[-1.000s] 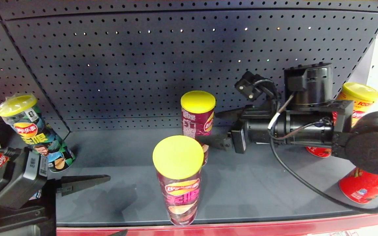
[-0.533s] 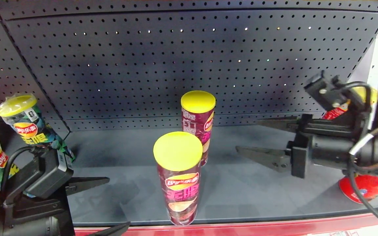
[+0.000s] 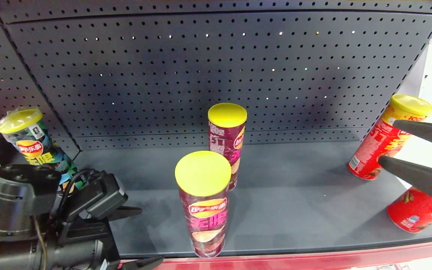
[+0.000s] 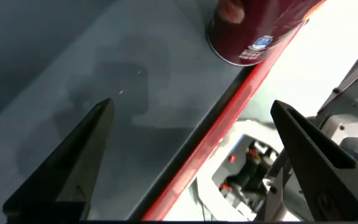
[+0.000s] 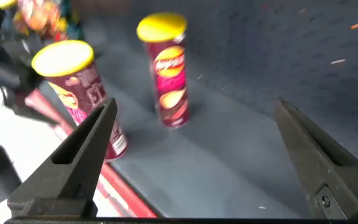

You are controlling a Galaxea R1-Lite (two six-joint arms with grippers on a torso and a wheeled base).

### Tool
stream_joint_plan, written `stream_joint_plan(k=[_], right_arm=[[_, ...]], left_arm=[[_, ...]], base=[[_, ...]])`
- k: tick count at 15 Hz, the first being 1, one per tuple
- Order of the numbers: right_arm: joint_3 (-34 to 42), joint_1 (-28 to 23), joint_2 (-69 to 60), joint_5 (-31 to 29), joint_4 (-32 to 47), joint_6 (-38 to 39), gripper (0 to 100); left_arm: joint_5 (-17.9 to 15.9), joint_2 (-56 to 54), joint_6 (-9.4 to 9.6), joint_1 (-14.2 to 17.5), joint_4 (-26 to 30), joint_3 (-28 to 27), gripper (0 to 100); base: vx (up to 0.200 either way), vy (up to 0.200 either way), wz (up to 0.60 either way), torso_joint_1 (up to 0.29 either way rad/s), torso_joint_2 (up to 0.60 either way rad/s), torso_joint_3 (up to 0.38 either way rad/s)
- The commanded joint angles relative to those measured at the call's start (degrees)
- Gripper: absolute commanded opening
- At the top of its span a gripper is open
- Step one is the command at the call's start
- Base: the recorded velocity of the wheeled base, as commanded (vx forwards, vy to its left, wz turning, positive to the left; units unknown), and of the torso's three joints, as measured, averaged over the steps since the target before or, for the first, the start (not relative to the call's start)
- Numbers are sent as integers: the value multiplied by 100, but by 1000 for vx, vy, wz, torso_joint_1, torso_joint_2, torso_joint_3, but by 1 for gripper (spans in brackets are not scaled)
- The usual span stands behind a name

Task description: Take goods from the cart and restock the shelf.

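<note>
Head view shows red can (image 3: pixel 369 150) behind wide right jaws; left jaws equally wide.

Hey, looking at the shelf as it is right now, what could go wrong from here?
1. The front purple can stands right at the shelf's red front edge, and the open left hand sits low beside it. A sideways swing might knock the can off.
2. The open right hand is close by the rear red can at the shelf's right end. A careless move there may tip it.
</note>
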Motion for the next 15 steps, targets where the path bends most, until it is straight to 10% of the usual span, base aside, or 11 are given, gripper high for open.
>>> stream_joint_plan(k=[1, 15], right_arm=[[-1, -138, -356, 6, 6, 56, 100], [-405, -252, -101, 32, 6, 109, 100]], left_arm=[[60, 614, 5, -175, 5, -294, 100], [157, 1476, 5, -272, -4, -970, 100]], base=[[0, 0, 0, 0, 0, 0], [0, 0, 0, 0, 0, 0]])
